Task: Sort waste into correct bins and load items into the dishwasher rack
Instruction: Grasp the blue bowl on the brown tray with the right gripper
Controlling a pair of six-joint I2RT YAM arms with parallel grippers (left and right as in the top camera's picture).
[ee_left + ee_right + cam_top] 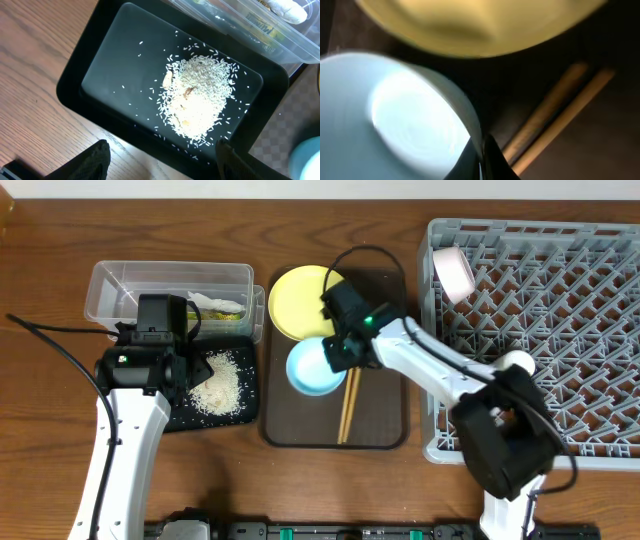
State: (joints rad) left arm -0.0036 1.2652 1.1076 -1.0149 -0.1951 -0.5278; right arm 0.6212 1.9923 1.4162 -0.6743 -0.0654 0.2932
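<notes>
My right gripper (338, 352) is shut on the rim of the light blue bowl (314, 366), over the brown serving tray; the pinch on the bowl rim shows in the right wrist view (481, 150). The yellow plate (299, 298) and wooden chopsticks (349, 402) lie on that tray. The pinkish-white bowl (455, 272) leans in the grey dishwasher rack (560, 330). My left gripper (162, 160) is open and empty above the near edge of the black tray (107, 60), which holds the rice heap (200, 95). The clear tub (165, 288) holds the yellow-green wrapper (222, 310). The green cup is out of view.
The dark brown serving tray (378, 425) sits between the black tray and the rack. The rack fills the right side of the table. A white scrap (287, 9) lies in the clear tub. Bare wood table lies to the left and front.
</notes>
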